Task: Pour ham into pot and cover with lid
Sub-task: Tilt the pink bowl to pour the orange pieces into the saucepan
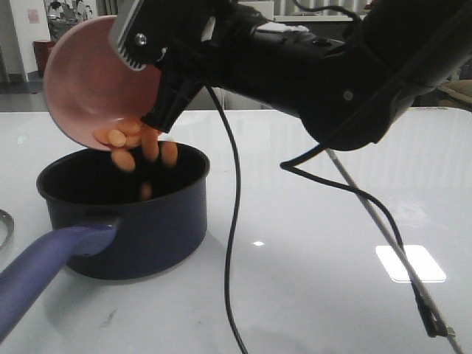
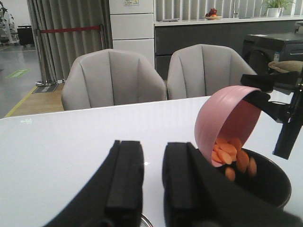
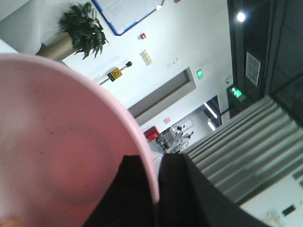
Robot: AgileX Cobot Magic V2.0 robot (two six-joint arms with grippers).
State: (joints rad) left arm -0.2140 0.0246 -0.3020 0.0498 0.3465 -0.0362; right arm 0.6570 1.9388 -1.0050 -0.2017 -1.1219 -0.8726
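My right gripper (image 1: 158,88) is shut on the rim of a pink bowl (image 1: 92,77) and holds it tipped steeply above the pot (image 1: 147,236). Orange-pink ham slices (image 1: 136,151) slide off the bowl's lower lip and fall into the dark blue pot, whose purple-blue handle (image 1: 44,273) points to the near left. The right wrist view shows the gripper (image 3: 156,189) pinching the bowl (image 3: 61,156) at its rim. In the left wrist view the left gripper (image 2: 152,179) is open and empty, low beside the pot (image 2: 270,184), with the bowl (image 2: 222,118) and ham (image 2: 227,151) visible. Only a steel curved edge (image 1: 4,228), perhaps the lid, shows at far left.
A black cable (image 1: 234,243) hangs from the right arm down to the white table (image 1: 332,295) just right of the pot. A second cable and thin rod (image 1: 383,221) cross the table's right side. Two grey chairs (image 2: 113,78) stand behind the far edge.
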